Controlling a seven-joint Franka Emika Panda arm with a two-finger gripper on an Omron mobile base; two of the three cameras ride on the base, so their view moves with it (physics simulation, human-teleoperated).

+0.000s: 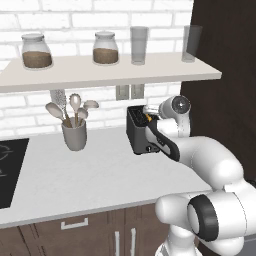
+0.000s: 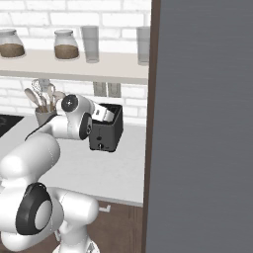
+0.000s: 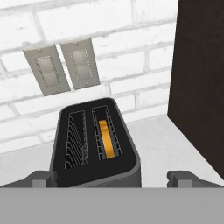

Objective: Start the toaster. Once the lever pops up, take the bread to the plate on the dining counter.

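The dark grey toaster [image 3: 94,168] stands on the light grey worktop against the brick wall, next to a tall dark panel; it also appears in the base views [image 1: 136,134] [image 2: 107,134]. The bread [image 3: 106,139], golden with an orange crust, sits low in the toaster's right slot; the left slot holds nothing. My gripper [image 3: 113,179] hovers just above and in front of the toaster, open, its two fingertips [image 3: 43,178] spread wider than the toaster's body and touching nothing. In the left base view the hand [image 1: 152,122] is over the toaster's top. The plate and the dining counter are out of view.
A grey utensil holder [image 1: 74,134] with spoons stands left of the toaster. A black cooktop [image 1: 7,170] lies at the far left. A shelf [image 1: 100,70] with jars and glasses hangs overhead. A dark tall panel [image 1: 220,100] rises right of the toaster. Two wall switches [image 3: 61,68] sit behind it.
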